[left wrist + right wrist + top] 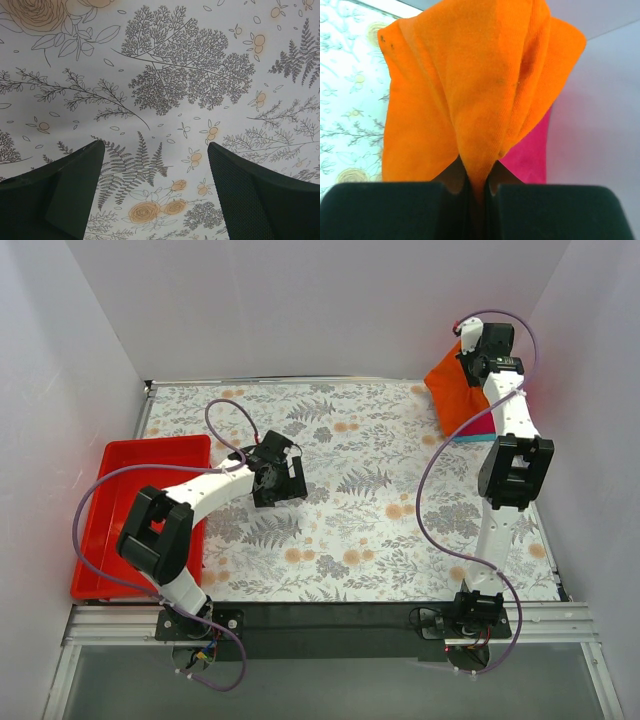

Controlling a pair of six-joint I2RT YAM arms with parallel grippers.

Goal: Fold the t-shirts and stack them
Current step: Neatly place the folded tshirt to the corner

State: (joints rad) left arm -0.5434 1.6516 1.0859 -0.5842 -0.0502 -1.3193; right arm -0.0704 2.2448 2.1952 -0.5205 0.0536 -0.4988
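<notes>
The right end effector [477, 186] was shut tight on the orange tee [480, 90]. It pinched a bunched fold of the cloth. The tee was held up in the air over the far right corner of the counter [350, 530], and the cloth fanned out wide from the pinch. It was not flat.

The pink tee [530, 155] lay folded in that same corner, right under and behind the orange one. A thin teal edge, likely the teal tee [462, 438], showed at its near side.

The left end effector [155, 145] was wide open and held nothing. It hung over the left middle of the counter, near the tray [110, 470]. Below it there was only the flower pattern.

So the orange tee was already with the right arm. The left arm was well apart from it, across most of the counter. The tee would lie far and to the right of the left end effector.

I think the orange tee was already folded. It probably needed to come down onto the stack in the far right corner and be let go there. The bunched grip could leave it crumpled.
</notes>
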